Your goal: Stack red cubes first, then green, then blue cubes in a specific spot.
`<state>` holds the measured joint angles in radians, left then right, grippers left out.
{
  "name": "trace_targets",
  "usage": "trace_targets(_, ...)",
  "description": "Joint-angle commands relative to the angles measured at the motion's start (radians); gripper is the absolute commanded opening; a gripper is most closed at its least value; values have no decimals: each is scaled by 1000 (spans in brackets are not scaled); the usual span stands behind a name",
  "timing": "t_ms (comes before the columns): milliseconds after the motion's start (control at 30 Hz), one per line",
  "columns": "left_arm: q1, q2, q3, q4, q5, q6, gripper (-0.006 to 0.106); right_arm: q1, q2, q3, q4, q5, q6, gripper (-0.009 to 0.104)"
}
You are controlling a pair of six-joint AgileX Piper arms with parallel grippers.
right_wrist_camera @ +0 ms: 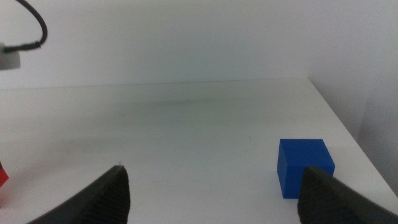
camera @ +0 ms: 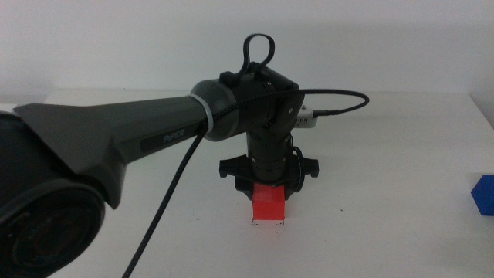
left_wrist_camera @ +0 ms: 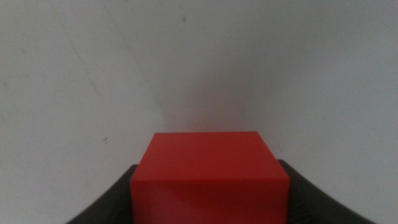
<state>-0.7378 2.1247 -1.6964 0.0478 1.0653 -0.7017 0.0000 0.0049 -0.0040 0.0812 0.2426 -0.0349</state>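
Left wrist view gives me the red cube (left_wrist_camera: 210,177) filling the space between the left gripper's (left_wrist_camera: 211,199) dark jaws, one jaw pressed to each side face, so I read it as clamped. In the middle view the red cube (camera: 269,204) sits at or just above the white table (camera: 401,154); I cannot tell if it touches. It looks rigid, light and matte, so I judge a flat squeeze on two opposite faces will hold without slip or damage, and I'd keep the grip square so it lands level for stacking. The blue cube (camera: 484,194) lies well to the right of the red one, near the table edge. The right gripper (right_wrist_camera: 211,193) waits well back from that blue cube (right_wrist_camera: 304,165), jaws spread wide, holding nothing. No green cube is in view.
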Motion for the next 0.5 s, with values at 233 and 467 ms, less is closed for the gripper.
trace_targets(233, 2, 44, -10, -29, -29, -14, 2, 2, -5, 4, -8, -11, -6, 93)
trace_targets(467, 4, 45, -12, -4, -10, 14, 92, 2, -5, 4, -8, -11, -6, 93)
